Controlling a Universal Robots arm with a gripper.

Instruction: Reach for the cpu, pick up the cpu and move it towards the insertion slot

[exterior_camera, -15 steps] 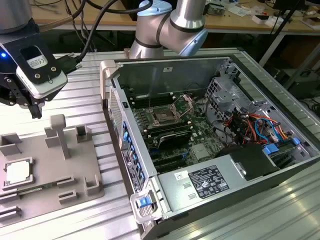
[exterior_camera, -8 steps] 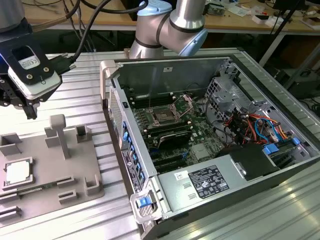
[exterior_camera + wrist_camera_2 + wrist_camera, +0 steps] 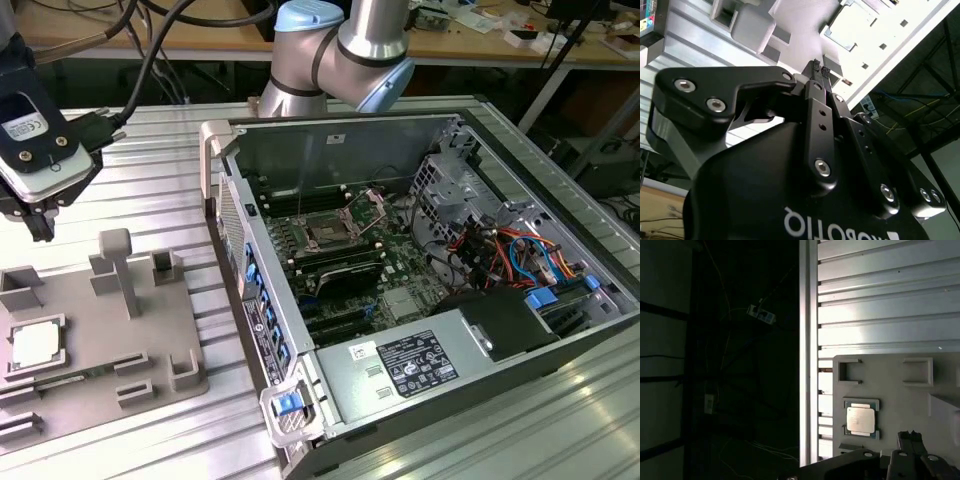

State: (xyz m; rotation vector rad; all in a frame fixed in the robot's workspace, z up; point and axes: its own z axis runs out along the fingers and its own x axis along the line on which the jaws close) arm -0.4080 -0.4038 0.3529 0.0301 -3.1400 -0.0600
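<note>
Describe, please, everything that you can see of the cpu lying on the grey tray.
The cpu is a small, flat, square chip with a silvery-white metal top and a thin tan-green rim. It lies flat, top up, seated in a square recess of the grey plastic tray, towards the exterior view's left, outside the computer case. Only the tray touches it.

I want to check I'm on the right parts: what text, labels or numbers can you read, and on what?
power supply label: print, not legible.
white housing at the exterior view's left: sticker marks, not legible.
cpu top: faint print, not legible.
gripper body: white lettering, upside down, cut off at the picture's edge.
Nothing can be quoted with confidence.
</note>
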